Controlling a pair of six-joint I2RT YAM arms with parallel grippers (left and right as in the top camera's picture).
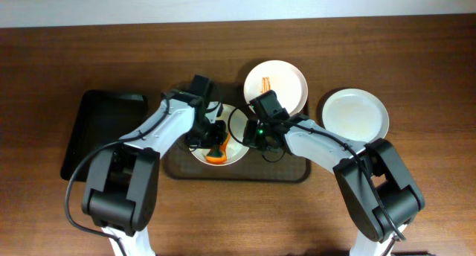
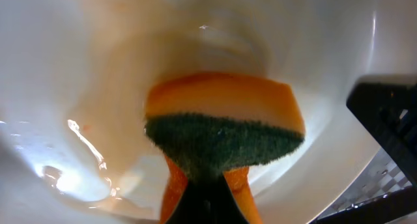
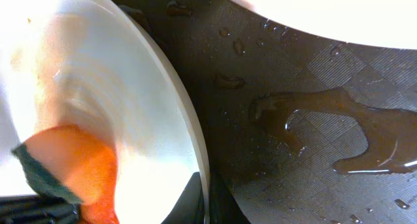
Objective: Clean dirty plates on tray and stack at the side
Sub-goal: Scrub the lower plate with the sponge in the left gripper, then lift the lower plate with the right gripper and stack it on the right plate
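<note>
On the tray (image 1: 291,171), at its middle, sits the dirty plate (image 1: 239,149) I am working on. It lies directly under my left claw (image 1: 211,135), and the sponge (image 2: 225,120) is pressed against its inner face.

My left claw is closed narrow on the sponge. In the left wrist view the green scouring side faces the camera and the orange body lies against the plate. The sponge's long axis runs up and down that view, in line with my fingers.

A brownish film (image 2: 124,61) shows on the wet white surface above and to the left of the sponge, just beside it. I judge the next strokes should go that way, broadside on, so the full width wipes.

My right claw (image 1: 257,134) is at the plate's right edge. In the right wrist view its dark fingers (image 3: 190,201) appear to straddle the rim and pinch it, steadying the plate. So the left arm is on the soiled patch, and the right should only hold.

Beyond the rim the tray is wet, with a puddle (image 3: 339,136) on its textured floor.

Further out, a second plate (image 1: 288,83) with food scraps waits behind, and a clean plate (image 1: 355,113) lies on the table to the right, well apart from the tray.
</note>
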